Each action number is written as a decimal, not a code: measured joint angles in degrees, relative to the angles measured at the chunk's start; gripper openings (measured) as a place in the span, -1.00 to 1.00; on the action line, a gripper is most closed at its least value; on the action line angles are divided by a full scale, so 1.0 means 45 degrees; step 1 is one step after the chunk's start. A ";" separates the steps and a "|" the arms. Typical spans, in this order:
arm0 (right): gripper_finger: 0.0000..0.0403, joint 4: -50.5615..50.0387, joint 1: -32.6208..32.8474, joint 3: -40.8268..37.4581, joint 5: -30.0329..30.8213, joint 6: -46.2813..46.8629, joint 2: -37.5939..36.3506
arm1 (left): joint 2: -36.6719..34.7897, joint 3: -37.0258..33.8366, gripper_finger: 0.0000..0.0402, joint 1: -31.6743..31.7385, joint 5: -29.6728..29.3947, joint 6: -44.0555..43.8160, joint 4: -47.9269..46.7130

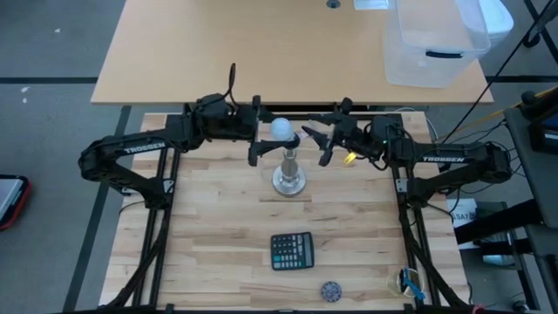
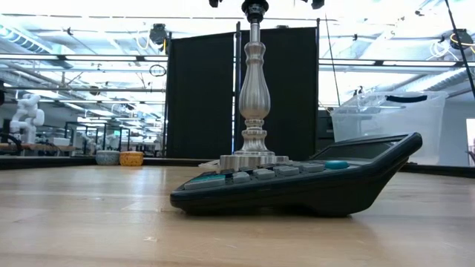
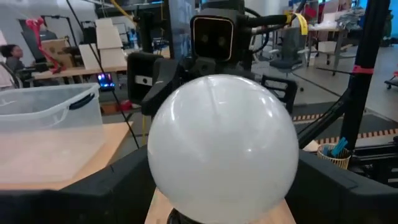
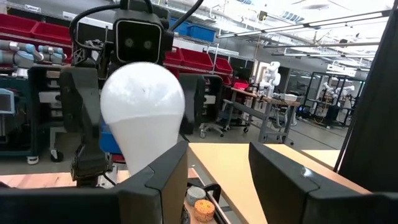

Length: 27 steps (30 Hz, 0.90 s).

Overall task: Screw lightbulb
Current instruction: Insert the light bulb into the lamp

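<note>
The lightbulb (image 1: 282,131), a frosted white globe, sits upright in the dark socket on top of the silver lamp stand (image 1: 289,177), which stands on its round base mid-table. My left gripper (image 1: 258,133) is level at the bulb's left and open wide. Its two fingers stand apart on either side of the globe (image 3: 222,155), and in the high view there is no gap to it. My right gripper (image 1: 318,146) hovers just right of the bulb, open, with nothing between its fingers (image 4: 163,180). The low view shows the stand (image 2: 254,96) but not the bulb.
A dark calculator (image 1: 291,250) lies nearer the front edge, with a small ball (image 1: 330,290) beyond it at the front. A cup of pens (image 1: 408,281) stands at the front right corner. A clear plastic bin (image 1: 432,44) sits on the far table.
</note>
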 joint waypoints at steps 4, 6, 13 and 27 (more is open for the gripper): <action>-0.18 -0.0004 0.0000 0.0000 0.0004 0.0000 0.0000 | -0.0032 0.0000 0.51 -0.0072 -0.0028 0.0176 -0.0245; -0.18 -0.0001 0.0000 0.0000 0.0004 0.0000 0.0000 | -0.0122 0.0000 0.51 -0.0085 -0.0027 0.0179 -0.0283; -0.18 -0.0004 0.0000 0.0000 0.0005 0.0009 0.0000 | -0.0172 0.0000 0.51 -0.0145 -0.0105 0.0228 -0.0281; -0.18 -0.0004 0.0000 0.0000 0.0005 0.0039 0.0000 | -0.0172 0.0207 0.34 -0.0073 -0.0379 0.0032 -0.0635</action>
